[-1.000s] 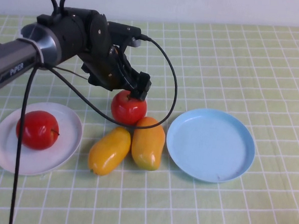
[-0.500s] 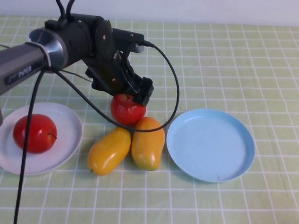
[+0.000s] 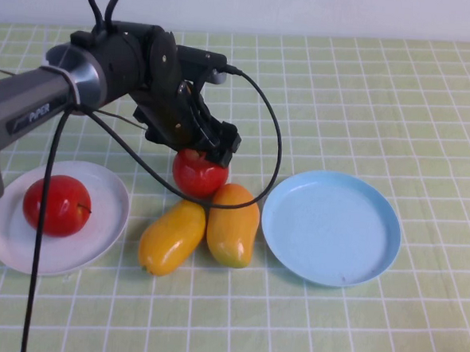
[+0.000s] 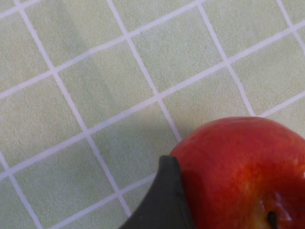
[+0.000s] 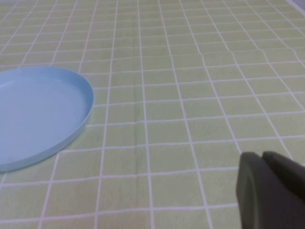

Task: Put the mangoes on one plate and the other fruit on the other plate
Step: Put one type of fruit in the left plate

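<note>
A red apple [image 3: 198,174] rests on the cloth against the orange mango [image 3: 233,224], and the yellower mango [image 3: 171,236] lies beside that one. My left gripper [image 3: 207,153] is down over this apple, jaws closed on it. In the left wrist view one dark finger [image 4: 162,200] lies against the side of the apple [image 4: 243,167]. The second apple [image 3: 56,205] sits on the white plate [image 3: 105,216]. Nothing lies on the light blue plate [image 3: 331,227]. My right gripper [image 5: 263,164] is shut on nothing, low over the cloth beside the blue plate [image 5: 38,114].
A green checked cloth [image 3: 399,98] covers the table. The left arm's black cable [image 3: 273,138] loops down over the orange mango's top, and another cable [image 3: 35,251] hangs across the white plate.
The left gripper settled a little lower onto the apple. The apple has hardly moved.
</note>
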You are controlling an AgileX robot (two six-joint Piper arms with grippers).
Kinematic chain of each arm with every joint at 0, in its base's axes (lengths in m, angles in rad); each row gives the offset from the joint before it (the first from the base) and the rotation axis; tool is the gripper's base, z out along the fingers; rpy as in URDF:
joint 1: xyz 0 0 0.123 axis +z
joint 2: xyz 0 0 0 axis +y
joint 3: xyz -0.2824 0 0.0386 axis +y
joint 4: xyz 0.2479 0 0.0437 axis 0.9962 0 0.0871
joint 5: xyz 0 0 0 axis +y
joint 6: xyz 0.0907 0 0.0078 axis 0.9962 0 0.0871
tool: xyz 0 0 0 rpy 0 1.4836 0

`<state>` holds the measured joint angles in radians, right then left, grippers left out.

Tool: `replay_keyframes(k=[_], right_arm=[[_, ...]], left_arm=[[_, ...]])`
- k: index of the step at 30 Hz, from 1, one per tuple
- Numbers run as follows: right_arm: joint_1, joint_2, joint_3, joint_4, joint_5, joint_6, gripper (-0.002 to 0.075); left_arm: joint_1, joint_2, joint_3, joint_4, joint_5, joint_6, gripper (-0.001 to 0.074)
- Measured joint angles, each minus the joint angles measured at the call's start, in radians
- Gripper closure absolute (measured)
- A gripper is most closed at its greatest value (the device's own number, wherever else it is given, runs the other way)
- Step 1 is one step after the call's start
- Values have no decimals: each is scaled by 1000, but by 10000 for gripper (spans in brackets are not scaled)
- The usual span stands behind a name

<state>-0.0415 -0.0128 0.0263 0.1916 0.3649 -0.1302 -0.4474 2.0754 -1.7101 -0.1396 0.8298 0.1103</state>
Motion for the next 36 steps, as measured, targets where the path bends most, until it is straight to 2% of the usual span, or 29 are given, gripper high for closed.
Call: replay_keyframes(k=[12, 26, 32, 36], right_arm=[[0, 0, 0, 0, 0, 0, 743], [0, 0, 0, 0, 0, 0, 743], [0, 0, 0, 0, 0, 0, 743], [0, 0, 0, 0, 0, 0, 743]], left_arm=[[9, -238, 27, 71, 76, 0, 162], [204, -702, 602, 73, 58, -32, 164], [314, -782, 744, 73, 69, -37, 164], [348, -782, 806, 75, 18, -37, 164]])
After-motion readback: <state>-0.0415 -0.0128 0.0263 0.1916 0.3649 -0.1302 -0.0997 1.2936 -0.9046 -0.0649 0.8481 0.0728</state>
